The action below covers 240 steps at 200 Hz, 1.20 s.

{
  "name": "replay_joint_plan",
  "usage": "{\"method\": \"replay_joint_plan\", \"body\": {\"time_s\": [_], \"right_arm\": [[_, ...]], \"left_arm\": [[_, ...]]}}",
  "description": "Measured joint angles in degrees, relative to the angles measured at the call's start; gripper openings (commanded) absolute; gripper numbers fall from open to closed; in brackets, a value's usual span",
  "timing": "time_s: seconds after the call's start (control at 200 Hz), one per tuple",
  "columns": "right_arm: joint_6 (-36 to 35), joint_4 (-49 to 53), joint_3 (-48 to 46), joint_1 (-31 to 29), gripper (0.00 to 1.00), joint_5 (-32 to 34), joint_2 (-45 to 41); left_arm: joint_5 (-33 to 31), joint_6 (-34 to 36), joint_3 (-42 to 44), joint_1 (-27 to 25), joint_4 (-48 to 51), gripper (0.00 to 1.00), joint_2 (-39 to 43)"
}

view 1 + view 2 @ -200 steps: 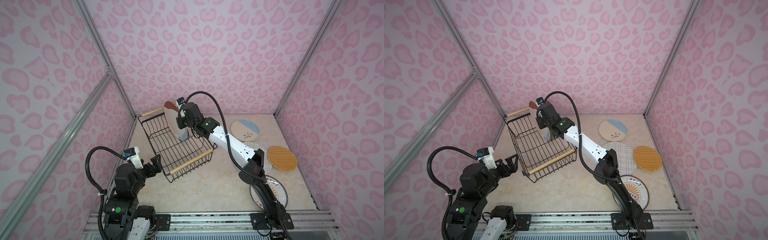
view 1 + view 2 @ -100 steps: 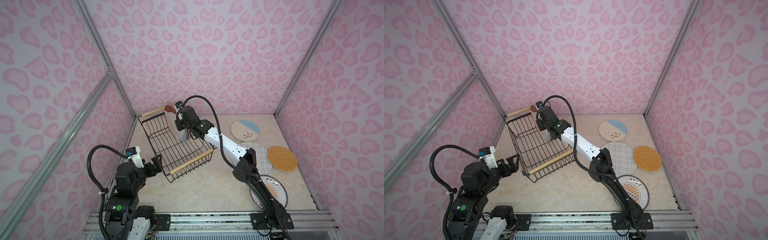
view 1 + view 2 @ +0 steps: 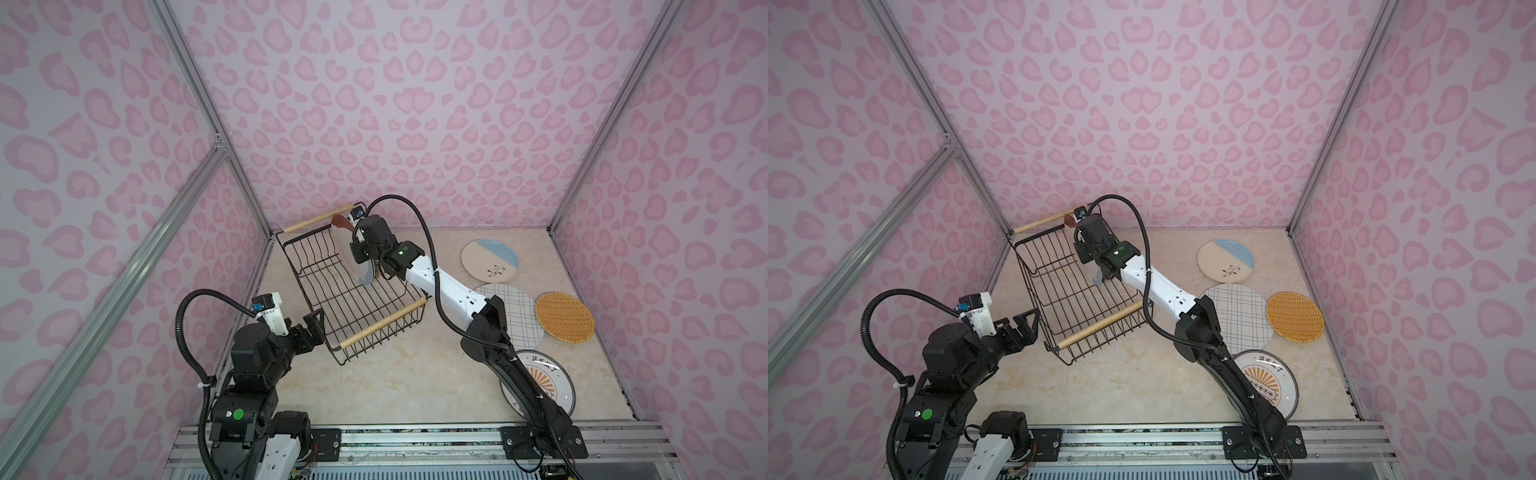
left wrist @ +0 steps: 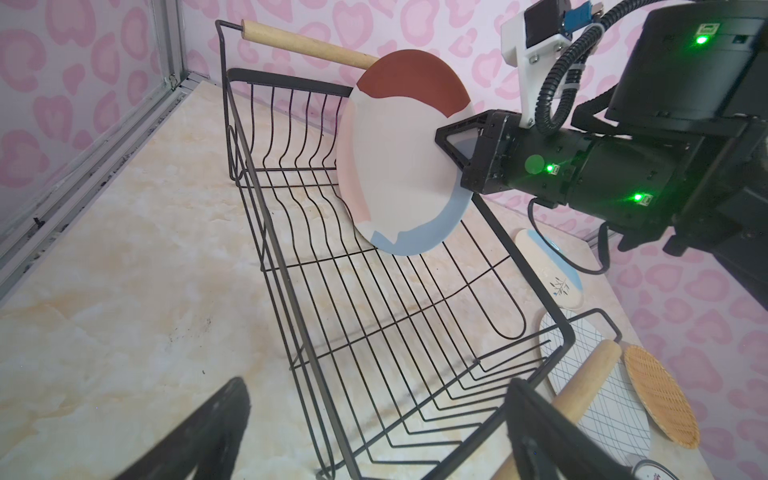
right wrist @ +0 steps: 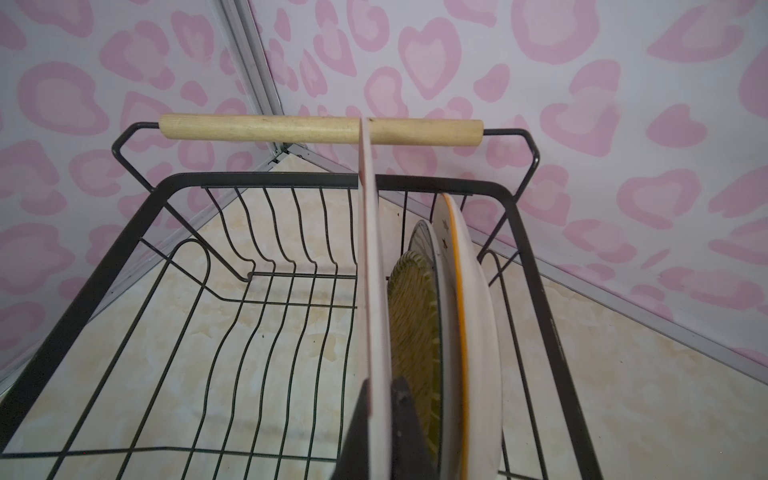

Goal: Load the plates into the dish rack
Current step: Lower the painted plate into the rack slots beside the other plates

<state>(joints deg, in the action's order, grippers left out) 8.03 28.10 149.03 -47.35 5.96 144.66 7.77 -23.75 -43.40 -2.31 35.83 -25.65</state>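
In both top views we see the right gripper (image 3: 362, 255) clenched on the rim of a colour-blocked plate (image 3: 345, 243). It holds the plate upright over the far end of the dish rack (image 3: 384, 325). The left gripper (image 3: 312, 328) hangs with jaws spread and empty, just beside the rack's near corner. To the right of the rack, four plates lie flat on the table (image 3: 395, 382). They are a cream-and-blue plate (image 3: 490, 259), a gridded plate (image 3: 517, 305), an orange woven plate (image 3: 564, 318) just beside the gridded one, and a sunburst plate (image 3: 552, 384) partly hidden under the right arm.

From the left wrist we see the held plate (image 4: 399, 166) inside the rack, brown at the top and blue at the bottom. We cannot tell whether its lower edge touches the wires.

From the right wrist we see that plate edge-on between the gripper's fingers (image 5: 405, 415). Just beside it, three plates stand in the rack: a yellow woven plate (image 5: 415, 316), a black-rimmed plate (image 5: 420, 237) and a starred plate (image 5: 469, 291).
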Motion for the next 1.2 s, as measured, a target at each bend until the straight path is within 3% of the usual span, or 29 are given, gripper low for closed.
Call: {"method": "replay_joint_plan", "body": {"time_s": [0.225,0.47,0.975,1.2], "right_arm": [[0.44,-0.02,0.0,0.0,0.0,-0.22,0.74],[1.33,-0.96,0.0,-0.04,0.2,-1.09,0.87],[1.73,-0.81,0.0,-0.39,0.33,-2.58,-4.04],[1.86,1.62,-0.76,-0.57,0.51,-3.04,-9.35]], "left_arm": [[0.42,0.0,0.02,0.04,-0.02,0.97,0.02],[0.81,0.0,0.02,0.11,-0.02,0.97,0.02],[0.85,0.0,0.02,0.37,-0.02,0.97,0.13],[0.42,-0.02,0.02,0.42,0.02,0.97,-0.72]]}}
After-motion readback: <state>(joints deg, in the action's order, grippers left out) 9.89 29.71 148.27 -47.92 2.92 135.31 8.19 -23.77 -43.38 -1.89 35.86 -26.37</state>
